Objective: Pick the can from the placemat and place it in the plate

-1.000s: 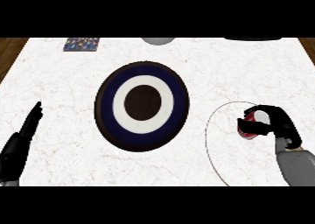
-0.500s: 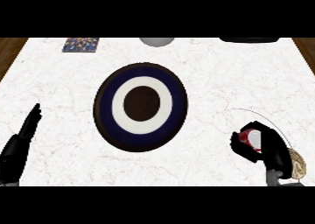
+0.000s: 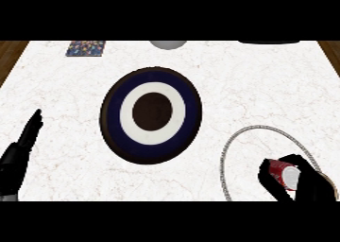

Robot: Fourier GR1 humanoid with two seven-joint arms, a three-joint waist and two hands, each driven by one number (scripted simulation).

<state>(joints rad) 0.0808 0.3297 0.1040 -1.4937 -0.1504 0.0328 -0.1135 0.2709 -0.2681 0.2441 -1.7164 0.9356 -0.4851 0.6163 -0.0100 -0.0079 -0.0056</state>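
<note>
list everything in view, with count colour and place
counter: one, white marble, fills the view
plate: one, dark blue, white and brown rings, centre
placemat: one, white with grey edge, lower right
can: one, red, held over the placemat
patterned square: one, multi-coloured, far left
round object: one, grey, far edge
dark object: one, black, far right edge
left robot hand: one, black, open, lower left
right robot hand: one, black, curled round the can

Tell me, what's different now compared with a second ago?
The right robot hand, curled round the red can, has drawn back toward the robot over the placemat. The plate and the left robot hand, resting open at the view's left, stayed as they were.
</note>
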